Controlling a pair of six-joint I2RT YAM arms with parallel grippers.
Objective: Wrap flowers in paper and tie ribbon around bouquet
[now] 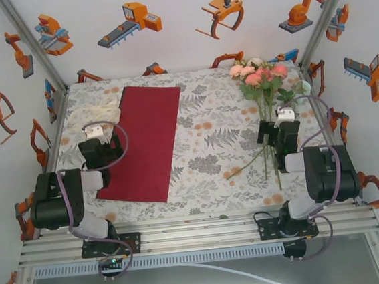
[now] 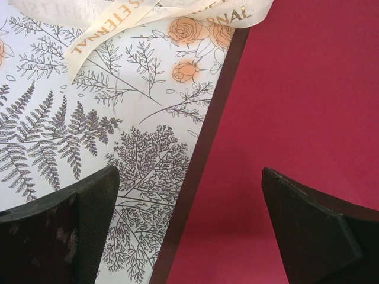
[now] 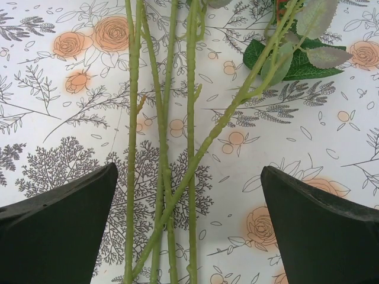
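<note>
Flowers are sitting at about 2 o'clock on the table, heads toward 12 and the long thin stems trailing down toward 6. One stem splays off toward 7. They're well apart from the paper, which lies flat and unfolded over on the 9 o'clock side, so nothing is wrapped yet. The ribbon is in a loose heap at roughly 10 o'clock, with a bit of it lapping over the paper's left edge. The right hand is open, fingers wide, and the stems run between them in its wrist view, but it isn't gripping anything. The left hand is open too, straddling the left edge of the paper. One finger is over the printed cloth, the other over the red. My read is this is the very first step, getting the flowers onto the sheet. Next move probably needs the right hand to close on the whole bundle of stems, catching that stray one, then carry it across toward 9 o'clock and lay it down on the paper.
</note>
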